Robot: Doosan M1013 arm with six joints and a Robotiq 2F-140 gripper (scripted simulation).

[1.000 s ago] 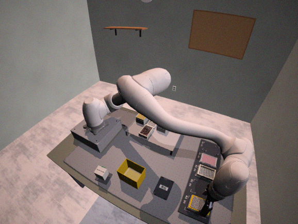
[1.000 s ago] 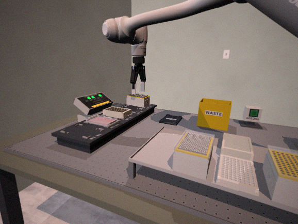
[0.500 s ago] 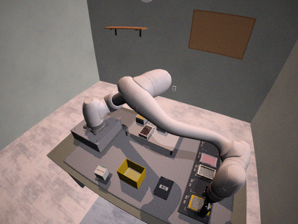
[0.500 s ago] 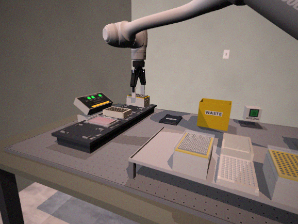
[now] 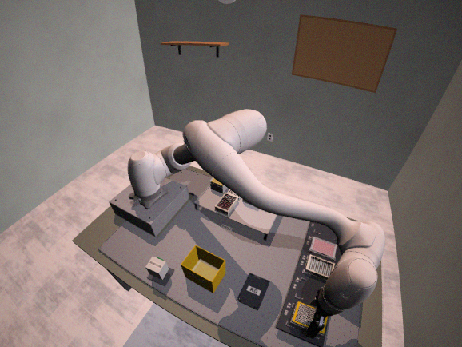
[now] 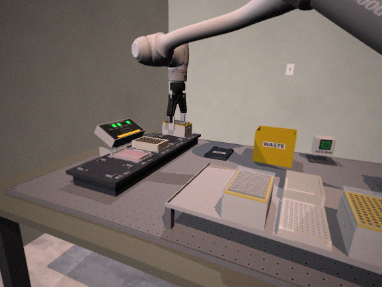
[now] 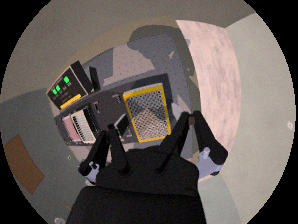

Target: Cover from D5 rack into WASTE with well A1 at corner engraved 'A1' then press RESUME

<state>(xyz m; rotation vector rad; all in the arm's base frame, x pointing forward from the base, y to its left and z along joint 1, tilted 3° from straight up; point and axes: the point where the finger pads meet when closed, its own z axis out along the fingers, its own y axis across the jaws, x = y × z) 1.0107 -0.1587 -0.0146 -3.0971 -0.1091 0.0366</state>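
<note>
The tip rack with a yellow rim and a mesh top sits at D5, at the near end of the black deck. It also shows in the exterior view and in the wrist view. I cannot make out a separate cover on it; it may be clear. My gripper is open and points straight down at the rack, fingertips just above its top and to either side. Nothing is between the fingers. The yellow bin WASTE stands upright and empty on the base plate. The RESUME key sits on its post beyond the bin.
The open pink plate and the open trough reservoir lie further along the deck, beside the rack. The black RG nest lies between deck and bin. The status panel shows green lights. A low shelf holds spare racks and plates.
</note>
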